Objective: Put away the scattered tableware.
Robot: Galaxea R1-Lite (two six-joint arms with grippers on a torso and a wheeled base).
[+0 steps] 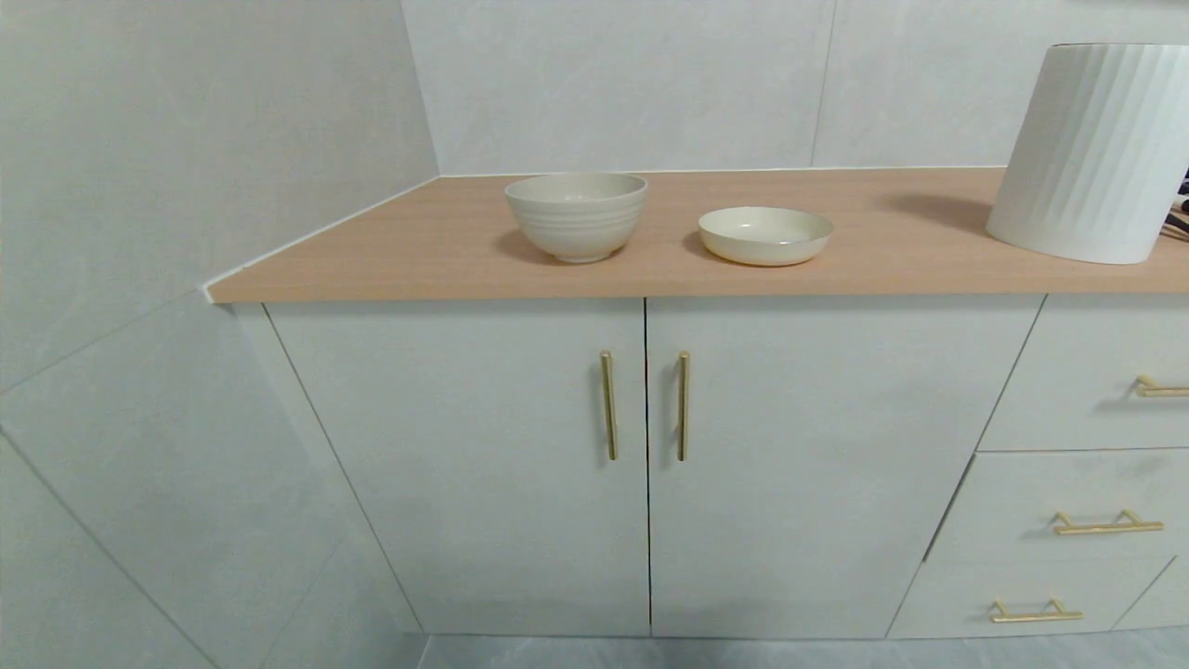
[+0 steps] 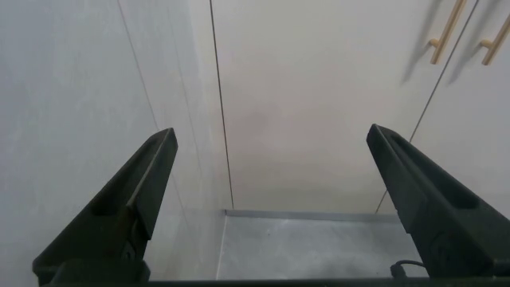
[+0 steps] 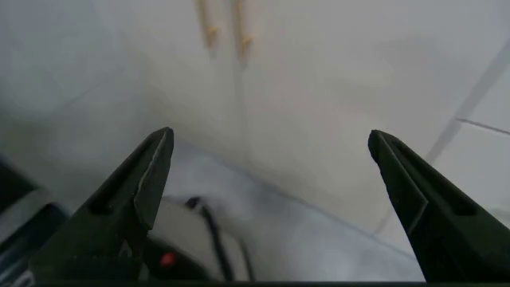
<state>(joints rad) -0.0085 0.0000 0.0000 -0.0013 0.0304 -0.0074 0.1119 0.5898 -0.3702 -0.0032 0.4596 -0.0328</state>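
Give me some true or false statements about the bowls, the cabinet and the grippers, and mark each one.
1. The ribbed bowl stands on the wooden countertop. True.
2. The shallow dish is stacked inside the ribbed bowl. False: it stands apart from it, to the bowl's right on the countertop.
3. Both cabinet doors under the countertop are closed. True.
4. The left gripper is shut on a bowl. False: it is open and holds nothing, down in front of the cabinet.
5. The right gripper is open. True.
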